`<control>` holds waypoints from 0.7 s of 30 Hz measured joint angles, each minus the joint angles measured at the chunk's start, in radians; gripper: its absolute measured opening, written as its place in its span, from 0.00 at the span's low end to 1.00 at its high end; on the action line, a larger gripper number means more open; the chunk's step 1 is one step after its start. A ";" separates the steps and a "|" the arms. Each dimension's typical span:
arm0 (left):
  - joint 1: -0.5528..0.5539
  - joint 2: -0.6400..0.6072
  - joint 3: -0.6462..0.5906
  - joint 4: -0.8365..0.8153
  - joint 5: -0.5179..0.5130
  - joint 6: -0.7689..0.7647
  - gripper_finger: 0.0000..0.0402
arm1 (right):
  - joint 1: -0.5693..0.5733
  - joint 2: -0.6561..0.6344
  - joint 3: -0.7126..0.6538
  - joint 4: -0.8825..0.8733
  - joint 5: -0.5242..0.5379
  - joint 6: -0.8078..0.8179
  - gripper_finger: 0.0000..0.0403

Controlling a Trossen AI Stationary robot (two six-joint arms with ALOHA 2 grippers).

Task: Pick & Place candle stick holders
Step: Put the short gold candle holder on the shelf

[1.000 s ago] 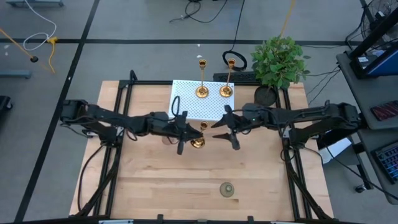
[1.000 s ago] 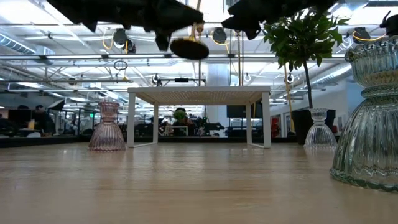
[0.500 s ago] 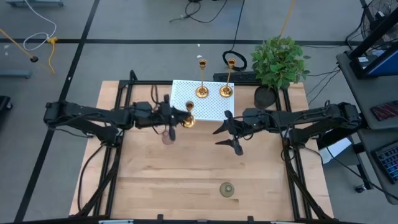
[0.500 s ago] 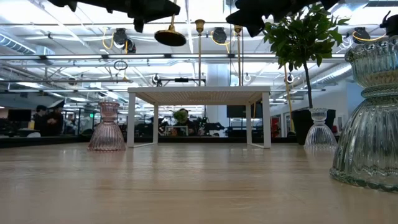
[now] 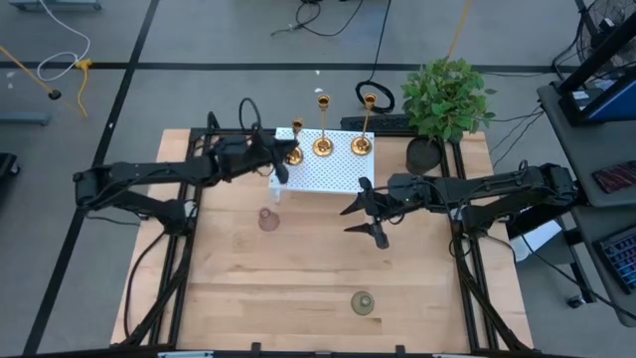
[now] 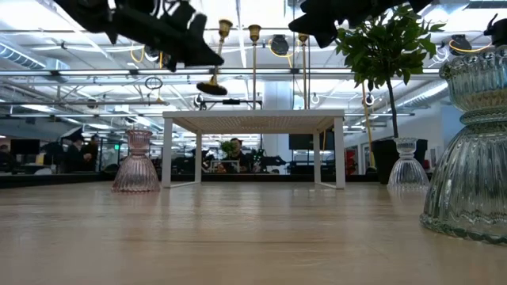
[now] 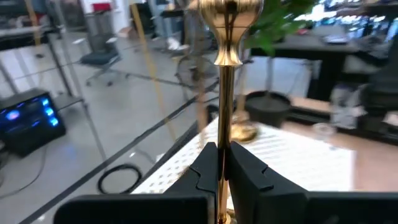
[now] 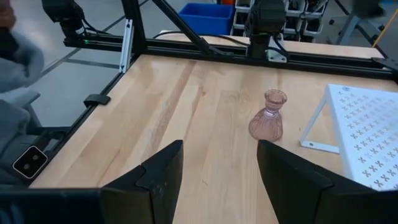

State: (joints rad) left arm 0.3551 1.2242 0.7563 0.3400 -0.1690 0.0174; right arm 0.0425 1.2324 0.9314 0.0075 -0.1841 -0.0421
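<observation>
Two gold candlesticks stand upright by their round bases on the white perforated stand at the table's far middle. My left gripper is shut on a third gold candlestick over the stand's far left corner. In the low view this candlestick hangs above the stand top. My right gripper is open and empty, hovering right of the table's middle, near the stand's near right corner. My left gripper pinches the candlestick's thin stem between its two fingers, on the stem's lower part. The fingers come level from the table's left and lie across the stem. The candlestick is nearly upright, cup up, its base clear of the stand.
A pink glass vase stands left of the table's middle and shows in the right wrist view. A small round piece lies near the front edge. A clear ribbed glass vase stands close on the right. A potted plant is at the far right.
My left gripper has carried the candlestick from the table's middle toward the far edge and a little left, up to the stand's far left corner. The candlestick has stayed nearly upright. My right gripper has stayed open.
</observation>
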 joint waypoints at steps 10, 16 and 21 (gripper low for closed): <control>0.137 0.127 0.000 0.039 0.003 -0.043 0.04 | 0.000 0.000 0.000 -0.020 0.000 0.000 0.49; 0.159 0.174 0.000 0.096 0.016 -0.046 0.04 | 0.000 0.000 0.000 -0.029 0.000 0.000 0.49; 0.162 0.188 0.000 0.092 0.015 -0.047 0.04 | 0.000 0.000 0.000 -0.028 0.000 0.000 0.49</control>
State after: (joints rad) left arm 0.5167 1.4125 0.7566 0.4319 -0.1542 -0.0296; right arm 0.0422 1.2327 0.9314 -0.0208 -0.1844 -0.0422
